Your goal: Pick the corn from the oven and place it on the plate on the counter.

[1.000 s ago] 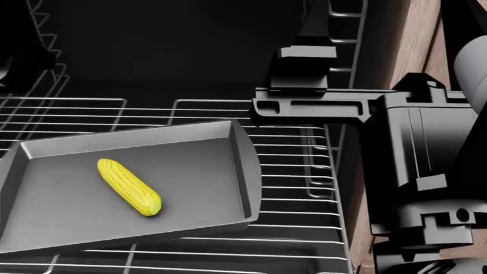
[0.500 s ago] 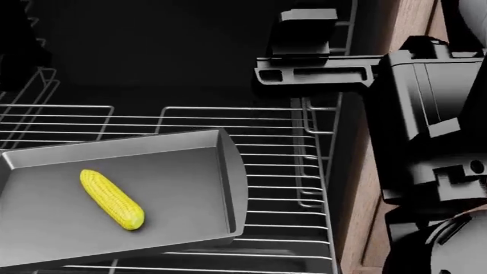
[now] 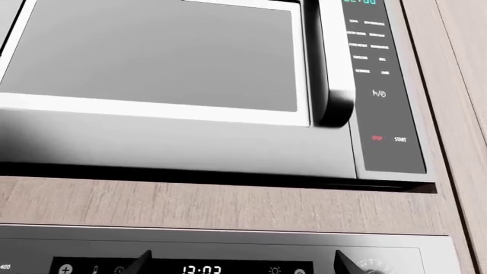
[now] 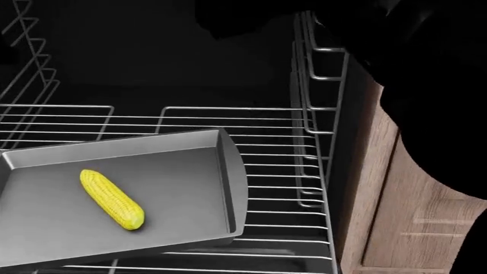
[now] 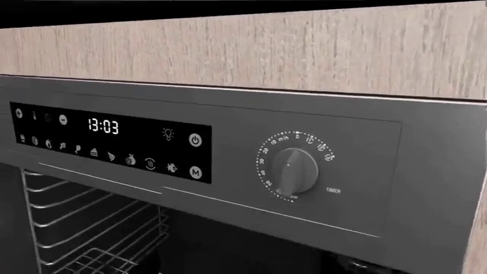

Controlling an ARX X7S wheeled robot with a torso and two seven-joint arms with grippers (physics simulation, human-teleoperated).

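Note:
The corn (image 4: 111, 199), a bright yellow cob, lies slantwise on the grey tray (image 4: 190, 188) inside the dark oven (image 4: 152, 57). The tray rests on a wire rack (image 4: 281, 171). My right arm shows only as a black shape (image 4: 411, 68) at the upper right of the head view, well above the corn, and its fingers cannot be made out. In the left wrist view, my left gripper (image 3: 243, 265) is open, its two dark fingertips (image 3: 141, 264) wide apart in front of the oven's clock display (image 3: 202, 269). The plate and the counter are out of view.
The oven's control panel (image 5: 114, 142) with a timer knob (image 5: 293, 169) sits above the open cavity. A microwave (image 3: 175, 85) with a handle (image 3: 331, 63) is mounted higher up. Side rails (image 4: 312, 85) and a wooden cabinet wall (image 4: 403, 205) bound the cavity's right.
The right arm has risen toward the top of the head view and now shows only as a dark shape. The corn and tray have stayed put over the last half second.

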